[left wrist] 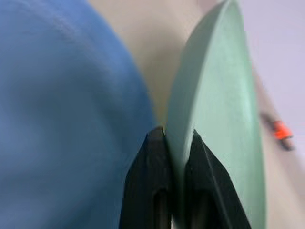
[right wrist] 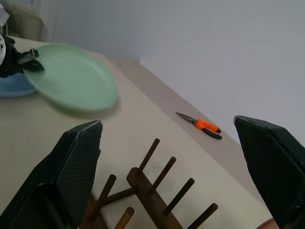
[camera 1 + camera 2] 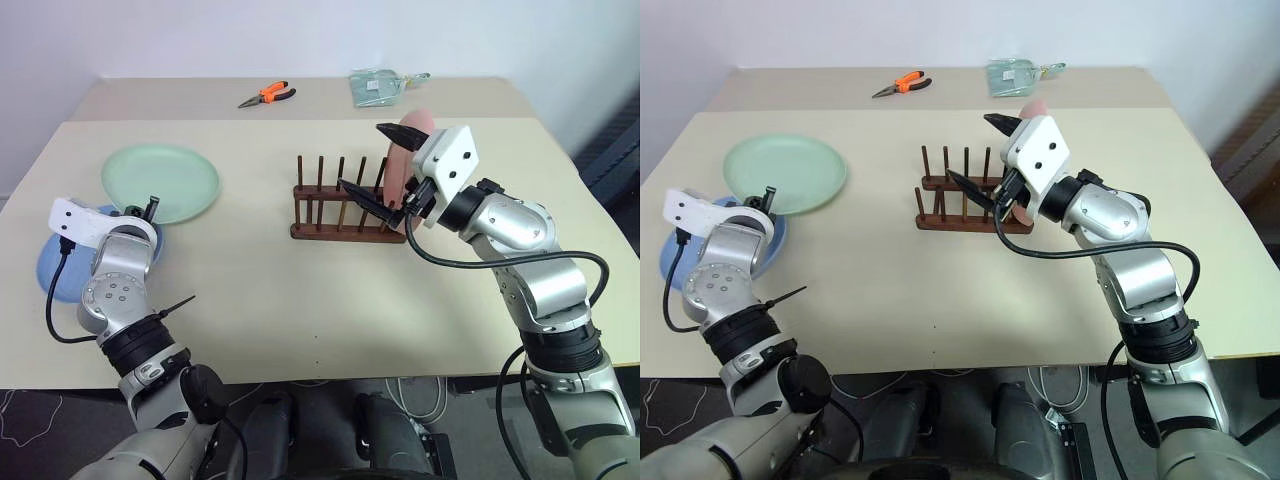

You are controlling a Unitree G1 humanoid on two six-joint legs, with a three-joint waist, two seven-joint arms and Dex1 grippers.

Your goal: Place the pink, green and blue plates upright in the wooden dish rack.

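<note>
Plates in transit: the left gripper [image 1: 174, 152] pinches the near rim of the green plate [image 3: 160, 182], at ten o'clock on the table [image 3: 300, 300], overlapping the blue plate [image 3: 60, 265] at nine. The pink plate [image 3: 400, 165] stands upright in the wooden dish rack [image 3: 340, 205] at centre, the right gripper [image 2: 167, 167] spread wide and empty beside it. Thin, stiff and probably light, the matte plastic should take a rim grip without slipping. The left wrist view shows the rim clamped; the right wrist view shows bare pegs and orange pliers [image 2: 202, 126] beyond.
</note>
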